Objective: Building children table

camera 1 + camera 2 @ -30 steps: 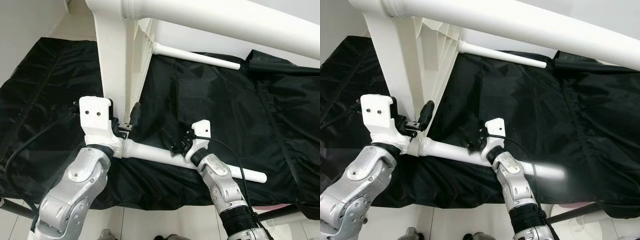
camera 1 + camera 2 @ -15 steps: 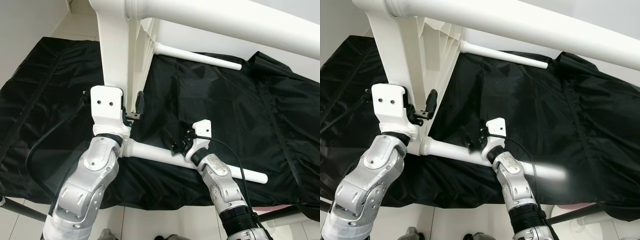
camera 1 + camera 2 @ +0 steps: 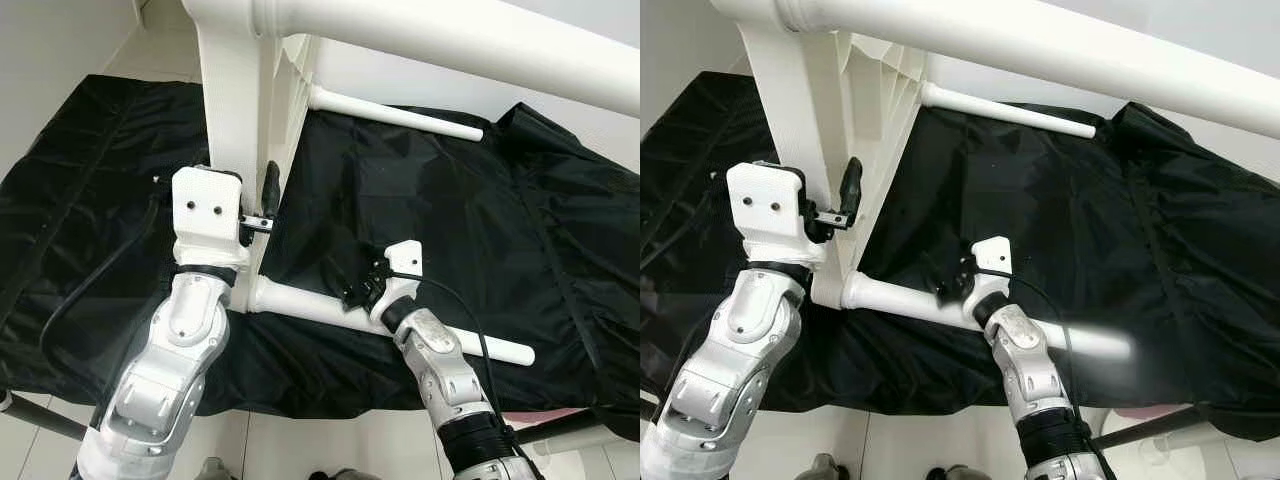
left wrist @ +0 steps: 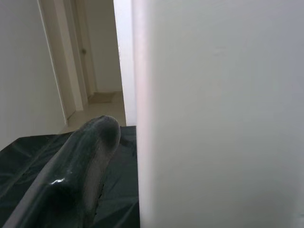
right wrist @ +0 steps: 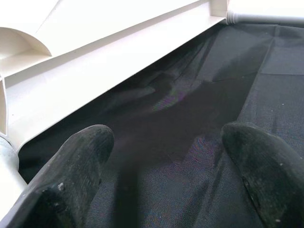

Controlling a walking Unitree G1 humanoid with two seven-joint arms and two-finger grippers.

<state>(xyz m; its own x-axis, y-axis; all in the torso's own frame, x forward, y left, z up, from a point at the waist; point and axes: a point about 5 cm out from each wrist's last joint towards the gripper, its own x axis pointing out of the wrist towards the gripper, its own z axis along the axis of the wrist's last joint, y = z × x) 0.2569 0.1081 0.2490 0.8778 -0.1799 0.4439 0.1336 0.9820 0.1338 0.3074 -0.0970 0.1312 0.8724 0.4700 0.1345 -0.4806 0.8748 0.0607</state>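
A small white plastic table (image 3: 240,120) lies tipped on its side on a big black crinkly cloth (image 3: 450,230) spread over a raised work table, so its round white legs poke out sideways and are easy to reach. The flat white table edge stands up tall, and everything else can be placed from it. One long round white leg (image 3: 330,310) sticks out from the bottom corner of that edge, low over the cloth, toward the right. Another round white leg (image 3: 400,113) sticks out farther back, and a third thick one (image 3: 430,35) runs across the top, very close to the robot's head. The left gripper (image 3: 255,205) is pressed up to the table edge just above the low leg, with one black finger (image 4: 80,166) on one side of the flat white wall; its fingers are spread around that edge, I think to keep the table from falling while the leg is fixed, but I cannot tell if they squeeze it. The right gripper (image 3: 362,290) sits at the low leg, partway along from the table edge, its two black fingers (image 5: 76,166) wide apart and holding nothing, with only cloth between them. It looks ready to grab and turn that leg.
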